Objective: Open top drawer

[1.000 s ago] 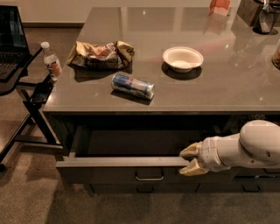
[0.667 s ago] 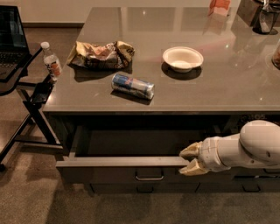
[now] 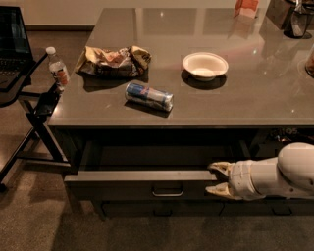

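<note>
Top drawer (image 3: 122,183), a very wide, shallow dark grey one with a flat front, stands pulled out from under the grey table top (image 3: 265,98), so that its grey inside shows in shadow behind the front. It is the uppermost drawer, directly beneath the table edge.

At far left, a black open laptop (image 3: 11,44) rests on a black metal stand (image 3: 34,105). A clear plastic water bottle (image 3: 58,69) with a white cap and a red label stands upright just beside the table's left edge. On the table, a crumpled brown and yellow snack bag (image 3: 114,61) lies near the left side. Just in front of it and to its right, a blue and silver drink can (image 3: 148,96) lies on its side. Below, at the centre of the drawer front, sits the small rectangular metal loop handle (image 3: 167,192). Further right on the table, a round white bowl (image 3: 205,65) stands upright, well apart from the can.

Right of the handle, the pale two-finger gripper (image 3: 211,180) is level with the drawer front and points left. Its fingers are spread apart, one at the front's top edge and one lower down; whether they press on the front cannot be told. An orange carton (image 3: 246,6) stands at the table's far edge. The rounded white arm (image 3: 287,171) reaches in from the right.
</note>
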Robot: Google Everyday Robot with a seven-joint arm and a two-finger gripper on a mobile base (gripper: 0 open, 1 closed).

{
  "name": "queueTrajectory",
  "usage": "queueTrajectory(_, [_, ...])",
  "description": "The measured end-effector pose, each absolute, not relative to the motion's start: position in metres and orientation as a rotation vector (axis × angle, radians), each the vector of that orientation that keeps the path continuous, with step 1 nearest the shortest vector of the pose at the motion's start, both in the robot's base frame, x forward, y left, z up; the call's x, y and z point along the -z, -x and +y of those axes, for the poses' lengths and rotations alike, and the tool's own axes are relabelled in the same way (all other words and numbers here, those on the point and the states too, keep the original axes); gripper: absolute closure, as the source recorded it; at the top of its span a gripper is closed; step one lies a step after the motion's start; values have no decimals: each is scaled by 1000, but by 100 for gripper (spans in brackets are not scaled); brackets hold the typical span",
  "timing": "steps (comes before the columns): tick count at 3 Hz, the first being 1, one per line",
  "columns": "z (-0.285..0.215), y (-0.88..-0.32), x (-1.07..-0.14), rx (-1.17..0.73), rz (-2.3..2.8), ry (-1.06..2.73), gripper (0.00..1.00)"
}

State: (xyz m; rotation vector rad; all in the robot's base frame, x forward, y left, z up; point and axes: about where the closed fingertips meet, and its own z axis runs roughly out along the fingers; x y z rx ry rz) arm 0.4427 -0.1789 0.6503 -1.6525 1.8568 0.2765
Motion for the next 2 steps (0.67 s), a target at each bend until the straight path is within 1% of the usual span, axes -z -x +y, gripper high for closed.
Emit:
queueTrajectory(1, [-182,-432,-652,-287,1856,1650,91])
queueTrajectory(2, [-182,-432,-658,-287,1856,1650,100])
